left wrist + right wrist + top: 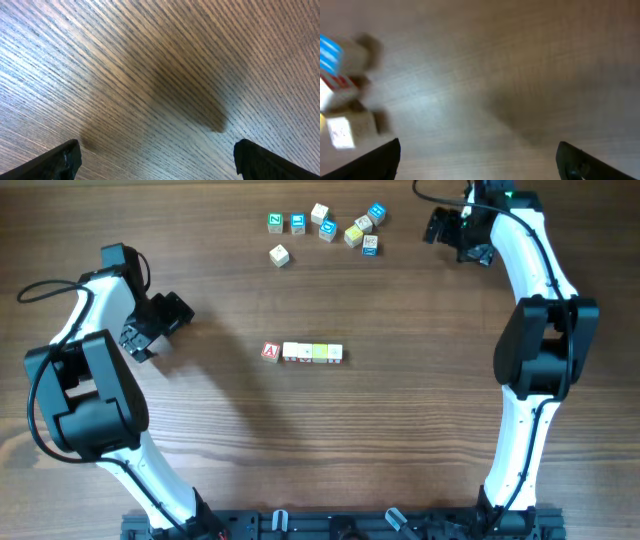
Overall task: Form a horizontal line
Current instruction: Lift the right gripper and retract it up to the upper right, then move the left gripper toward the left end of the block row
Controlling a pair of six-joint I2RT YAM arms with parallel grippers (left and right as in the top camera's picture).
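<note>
The horizontal line [303, 352] sits mid-counter [400, 440], between the two arms. The left arm [90, 380] folds back at the left side, and the left end effector [158, 326] is spread wide above the wood. The right arm [540, 340] stretches to the far side, and the right end effector [452, 230] is also wide and holds nothing, near the loose cubes [330, 225].

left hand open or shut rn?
Open. Left wrist view: the left hand has its fingers far apart at the frame edges, nothing gripped between them.
</note>
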